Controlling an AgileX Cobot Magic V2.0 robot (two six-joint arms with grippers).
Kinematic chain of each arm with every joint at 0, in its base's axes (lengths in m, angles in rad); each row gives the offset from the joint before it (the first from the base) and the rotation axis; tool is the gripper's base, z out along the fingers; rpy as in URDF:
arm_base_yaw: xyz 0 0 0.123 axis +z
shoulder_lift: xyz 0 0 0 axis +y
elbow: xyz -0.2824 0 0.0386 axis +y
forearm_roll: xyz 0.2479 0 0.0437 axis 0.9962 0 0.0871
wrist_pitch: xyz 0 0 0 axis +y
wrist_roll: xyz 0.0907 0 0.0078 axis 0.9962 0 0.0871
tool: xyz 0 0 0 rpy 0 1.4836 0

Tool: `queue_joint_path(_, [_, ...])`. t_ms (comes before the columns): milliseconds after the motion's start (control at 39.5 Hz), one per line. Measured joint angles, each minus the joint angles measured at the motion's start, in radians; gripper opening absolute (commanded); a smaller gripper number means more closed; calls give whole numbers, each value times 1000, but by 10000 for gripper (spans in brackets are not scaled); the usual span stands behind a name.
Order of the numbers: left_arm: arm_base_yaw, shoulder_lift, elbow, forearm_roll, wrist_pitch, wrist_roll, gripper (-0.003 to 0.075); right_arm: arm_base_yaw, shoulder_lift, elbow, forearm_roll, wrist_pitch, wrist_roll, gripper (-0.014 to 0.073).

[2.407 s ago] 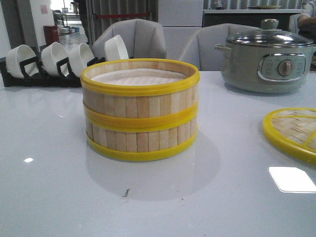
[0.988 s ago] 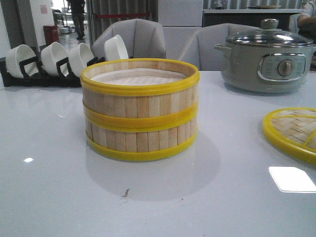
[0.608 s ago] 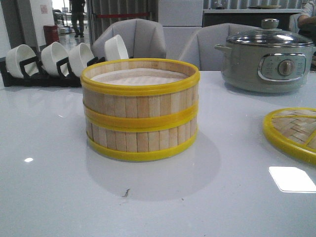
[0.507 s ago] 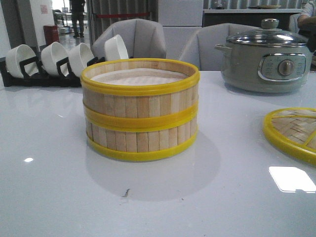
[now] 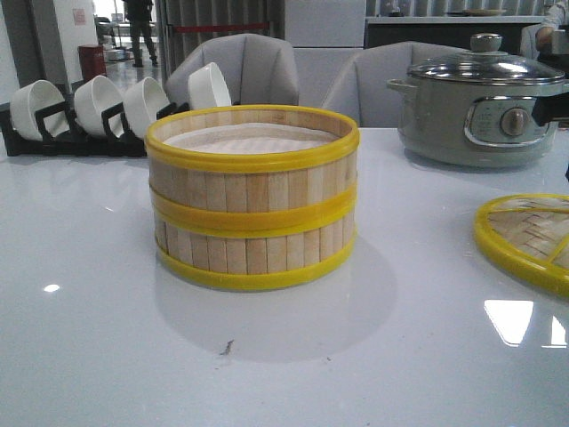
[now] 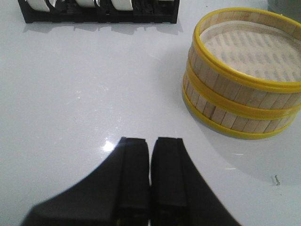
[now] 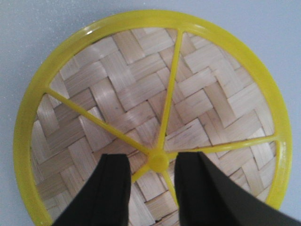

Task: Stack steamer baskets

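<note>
Baskets sit stacked on the desk; left tool closed and empty, right tool parted astride the lid knob, next lowering to grip it.

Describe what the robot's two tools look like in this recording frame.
Both are matte black. The left tool shows two flat, squared-off fingers with blunt tips that widen into a dark, curved body toward the wrist. The right tool has two broader black fingers with rounded upper corners. No cables, markings or labels can be made out on either; a faint yellowish speck near the left tool's base is unclear.
</note>
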Motion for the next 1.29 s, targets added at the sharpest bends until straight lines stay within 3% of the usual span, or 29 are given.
queue_joint_path(836, [0, 0, 0, 0, 0, 0, 87, 0, 74, 0, -37, -14, 0, 345])
queue_joint_path(988, [0, 0, 0, 0, 0, 0, 87, 0, 77, -2, -39, -14, 0, 217])
queue_joint_path(1115, [0, 0, 0, 0, 0, 0, 87, 0, 77, -4, -39, -11, 0, 31])
queue_joint_path(1292, [0, 0, 0, 0, 0, 0, 87, 0, 77, -4, -39, -6, 0, 36])
